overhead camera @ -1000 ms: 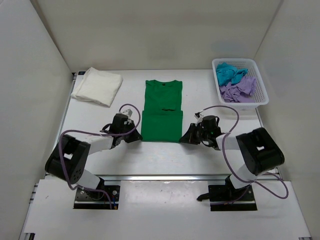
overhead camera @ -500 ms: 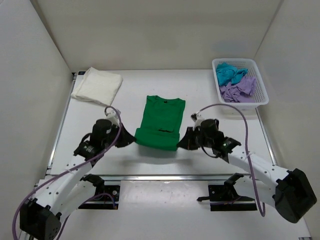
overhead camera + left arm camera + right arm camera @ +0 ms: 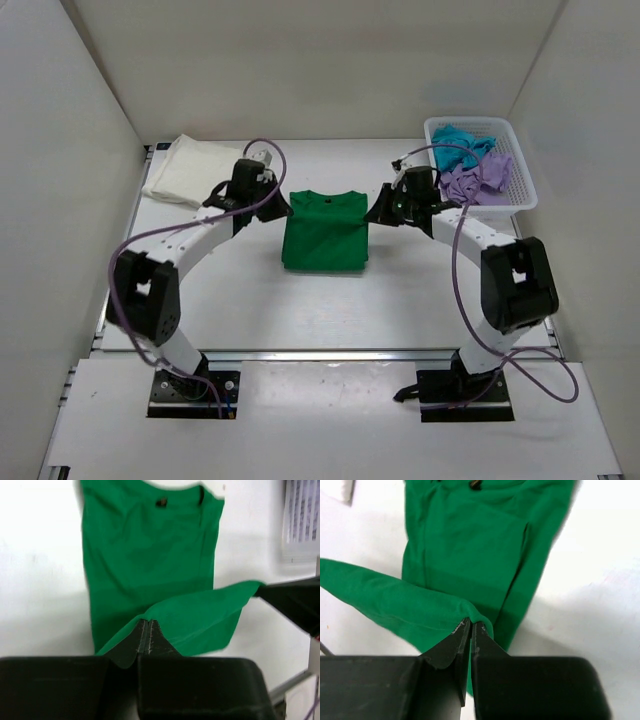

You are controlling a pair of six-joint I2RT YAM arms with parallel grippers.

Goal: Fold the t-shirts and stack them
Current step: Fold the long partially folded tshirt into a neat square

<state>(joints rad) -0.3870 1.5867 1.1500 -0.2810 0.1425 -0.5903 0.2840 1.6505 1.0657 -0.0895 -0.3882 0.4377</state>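
Top external view: the white table (image 3: 250,290) is seen bearing everything else. The green t-shirt (image 3: 322,235) is laid at the middle of it, collar towards the far wall. Its near part is lifted and doubled back over the body, and the raised edge is stretched between the two arms across the shirt's far half. The cream-white t-shirt (image 3: 192,170) is found folded at the far left corner, well apart from the green one. The white lattice basket (image 3: 482,209) is set at the far right corner. The lilac t-shirt (image 3: 478,178) and the teal t-shirt (image 3: 458,143) are bundled unfolded inside it, the teal one farther back. The left gripper (image 3: 283,208) is placed at the left end of the raised green edge, and in the left wrist view its jaws are seen pressed together on a corner of that cloth. The right gripper (image 3: 372,213) is placed at the right end, and in the right wrist view its jaws are likewise seen clamped on the opposite corner. The fabric is held fairly straight between the two grips, above the flat body of the shirt.
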